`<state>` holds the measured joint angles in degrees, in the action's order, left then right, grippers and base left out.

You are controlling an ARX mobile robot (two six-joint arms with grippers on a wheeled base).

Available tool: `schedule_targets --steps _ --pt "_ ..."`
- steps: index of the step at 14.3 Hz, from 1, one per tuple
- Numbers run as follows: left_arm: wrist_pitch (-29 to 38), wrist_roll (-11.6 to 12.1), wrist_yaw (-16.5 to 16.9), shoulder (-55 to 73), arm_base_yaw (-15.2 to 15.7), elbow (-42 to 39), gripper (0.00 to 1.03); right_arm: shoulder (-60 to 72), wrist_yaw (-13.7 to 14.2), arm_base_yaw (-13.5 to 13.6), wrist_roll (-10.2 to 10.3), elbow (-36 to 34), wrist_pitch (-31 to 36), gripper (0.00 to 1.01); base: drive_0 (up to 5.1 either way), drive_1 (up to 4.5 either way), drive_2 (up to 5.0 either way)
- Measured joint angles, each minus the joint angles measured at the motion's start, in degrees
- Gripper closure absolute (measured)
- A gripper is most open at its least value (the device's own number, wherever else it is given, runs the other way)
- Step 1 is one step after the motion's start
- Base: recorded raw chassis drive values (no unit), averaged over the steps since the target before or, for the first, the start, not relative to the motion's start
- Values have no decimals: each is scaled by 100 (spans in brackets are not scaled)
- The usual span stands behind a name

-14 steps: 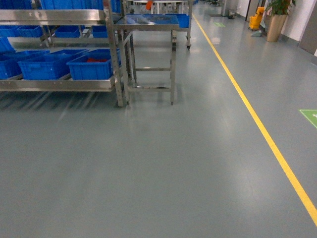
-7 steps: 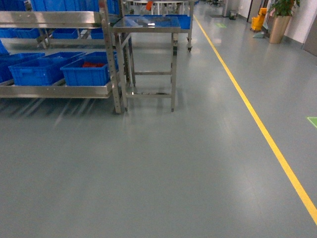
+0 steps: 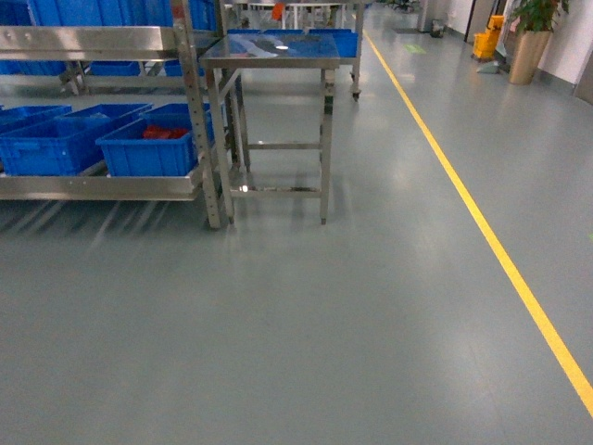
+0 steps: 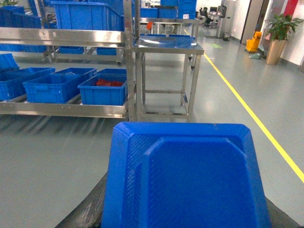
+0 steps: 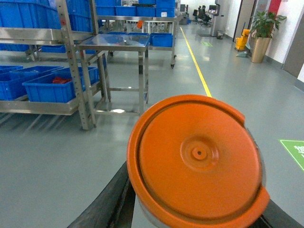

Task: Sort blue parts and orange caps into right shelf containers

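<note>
Head view: a steel shelving rack (image 3: 102, 42) stands at the left, its low shelf carrying bright blue ribbed plastic crates (image 3: 56, 144) side by side; the nearest crate (image 3: 148, 148) holds something red, too small to name. Just right of the rack stands a bare-legged stainless steel table (image 3: 269, 51), and a yellow floor line (image 3: 482, 222) runs away down the grey floor (a potted plant (image 3: 530, 32) sits far off by the wall). Neither arm shows here.

From the left wrist, a blue plastic moulded part (image 4: 185, 175) fills the lower frame, carried at the left gripper, whose fingers are closed on it. From the right wrist, a round orange plastic cap (image 5: 197, 159) is likewise carried at the right gripper; it too is closed on its part.
</note>
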<state>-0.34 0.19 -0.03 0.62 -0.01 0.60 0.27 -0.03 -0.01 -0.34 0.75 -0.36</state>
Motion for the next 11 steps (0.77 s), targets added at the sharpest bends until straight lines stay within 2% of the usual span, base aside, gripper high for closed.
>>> schedule_targets --steps 11 --pt "11 0 0 0 0 0 59 0 0 0 0 0 4 58 -2 424 -428"
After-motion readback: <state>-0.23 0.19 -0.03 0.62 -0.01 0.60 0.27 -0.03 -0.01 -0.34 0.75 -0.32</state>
